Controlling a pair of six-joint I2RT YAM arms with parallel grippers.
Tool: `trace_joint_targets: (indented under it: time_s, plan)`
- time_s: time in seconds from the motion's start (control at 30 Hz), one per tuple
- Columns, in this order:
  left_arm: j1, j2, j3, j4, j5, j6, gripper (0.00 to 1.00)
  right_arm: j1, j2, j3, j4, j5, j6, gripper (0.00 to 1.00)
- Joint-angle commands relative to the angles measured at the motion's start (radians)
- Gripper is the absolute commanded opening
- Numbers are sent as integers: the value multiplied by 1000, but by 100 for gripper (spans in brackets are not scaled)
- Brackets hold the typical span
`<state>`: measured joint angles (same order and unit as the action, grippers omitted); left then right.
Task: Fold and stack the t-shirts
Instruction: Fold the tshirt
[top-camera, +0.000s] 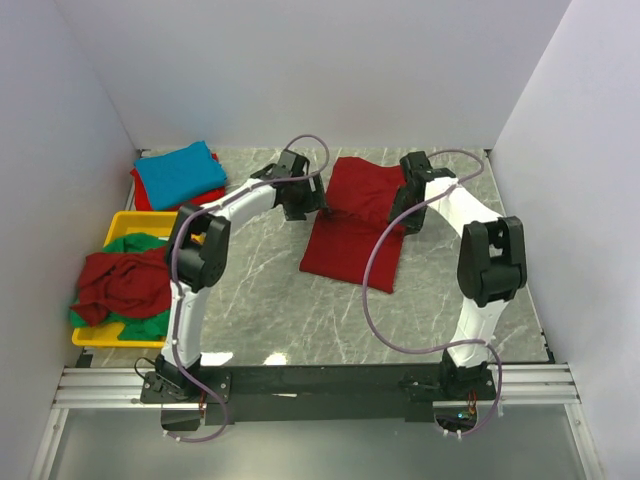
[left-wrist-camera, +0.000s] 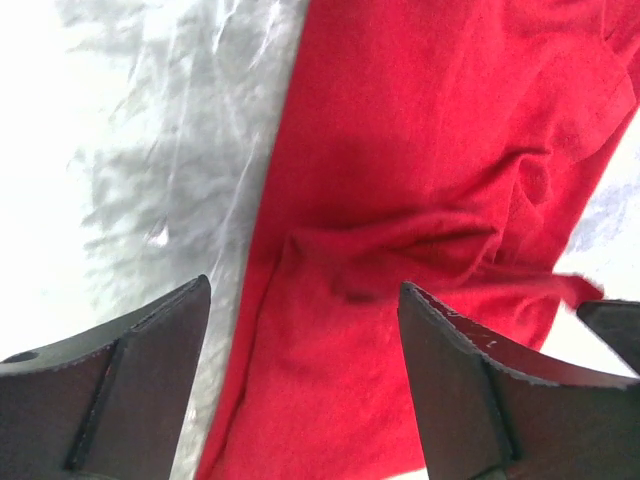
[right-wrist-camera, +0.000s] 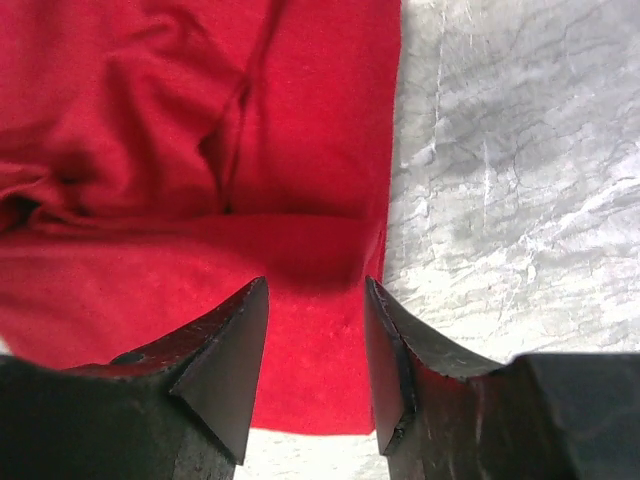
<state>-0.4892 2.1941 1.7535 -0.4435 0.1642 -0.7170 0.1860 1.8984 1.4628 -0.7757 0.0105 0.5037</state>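
A red shirt lies flat on the table. At its left edge hangs the left gripper, jaws spread wide over the hem. At its right edge the right gripper has its jaws narrowly apart above the cloth border. Well left of this shirt a tray holds a green shirt under a crumpled red shirt. Behind the tray sits a folded turquoise shirt. The table is grey marble, enclosed by white walls.

Bright even light; wrist-cam glare.
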Motion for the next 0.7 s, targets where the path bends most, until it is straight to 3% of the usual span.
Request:
trace_joint_targets:
  time_s: [0.0, 0.33, 0.67]
  plan:
    - [1, -140, -60, 55, -19, 27, 81, -5, -87, 30, 3, -7, -14, 50]
    - [-3, -278, -356, 135, 44, 31, 80, -3, -226, -163, 52, -61, 9, 51]
    - [-22, -364, -506, 163, 63, 28, 77, 43, -344, -419, 131, -107, 48, 50]
